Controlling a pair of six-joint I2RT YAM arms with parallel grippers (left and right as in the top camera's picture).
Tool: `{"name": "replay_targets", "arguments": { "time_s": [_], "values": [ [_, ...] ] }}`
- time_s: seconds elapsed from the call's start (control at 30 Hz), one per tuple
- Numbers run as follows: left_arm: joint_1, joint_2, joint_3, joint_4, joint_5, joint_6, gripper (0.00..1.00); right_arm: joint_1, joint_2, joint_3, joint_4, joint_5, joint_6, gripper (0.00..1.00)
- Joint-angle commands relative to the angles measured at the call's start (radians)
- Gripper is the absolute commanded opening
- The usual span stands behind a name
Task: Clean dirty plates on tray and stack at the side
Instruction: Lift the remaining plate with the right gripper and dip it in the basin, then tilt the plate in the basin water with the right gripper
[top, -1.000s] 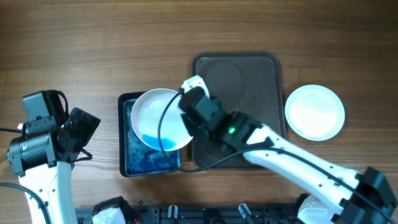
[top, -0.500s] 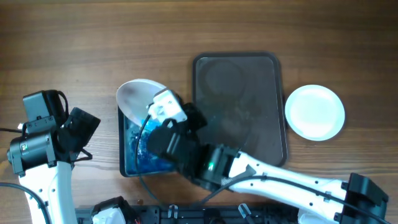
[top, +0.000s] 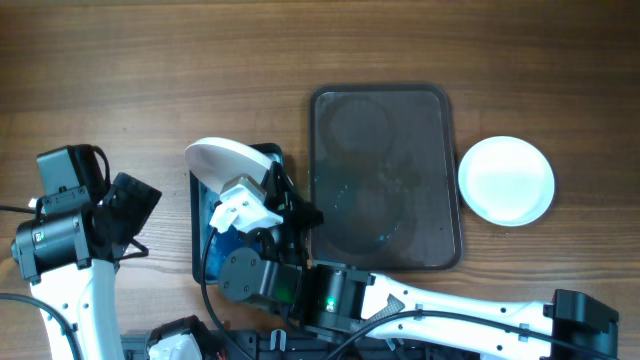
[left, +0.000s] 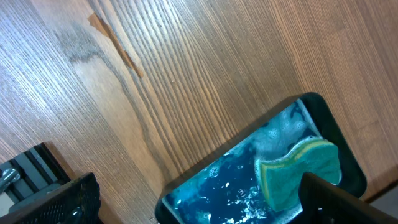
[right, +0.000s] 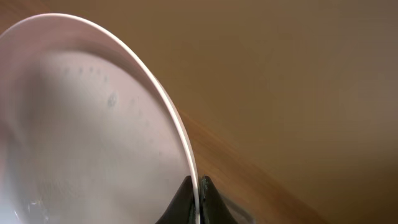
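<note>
My right gripper (top: 272, 180) is shut on the rim of a white plate (top: 225, 158) and holds it tilted on edge over the far end of the blue tub (top: 197, 250). In the right wrist view the fingertips (right: 196, 186) pinch the thin rim, and the plate (right: 81, 124) fills the left side, wet with droplets. The dark brown tray (top: 385, 175) lies bare, with faint wet marks. A second plate (top: 506, 180), plain white, rests on the table right of the tray. My left gripper (top: 135, 215) hangs open left of the tub, with nothing between its fingers (left: 329, 199).
The blue tub (left: 249, 193) holds foamy blue water and a green sponge (left: 298, 171). My right arm (top: 420, 305) stretches along the table's front edge from the lower right. A wood-grain tabletop (top: 150, 70) surrounds everything.
The right arm has risen and moved slightly left, turning the plate from lying flat over the tub to standing on edge at the tub's far end. The left arm has not moved.
</note>
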Motion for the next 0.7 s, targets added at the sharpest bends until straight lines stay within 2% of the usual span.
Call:
{"name": "replay_targets", "arguments": {
  "time_s": [0.0, 0.67],
  "values": [
    [0.007, -0.009, 0.015, 0.000, -0.006, -0.017, 1.00, 0.003, 0.006, 0.024, 0.009, 0.045, -0.061, 0.04],
    [0.007, -0.009, 0.015, -0.001, -0.006, -0.017, 1.00, 0.003, 0.006, 0.023, 0.009, 0.047, -0.064, 0.04]
  ]
}}
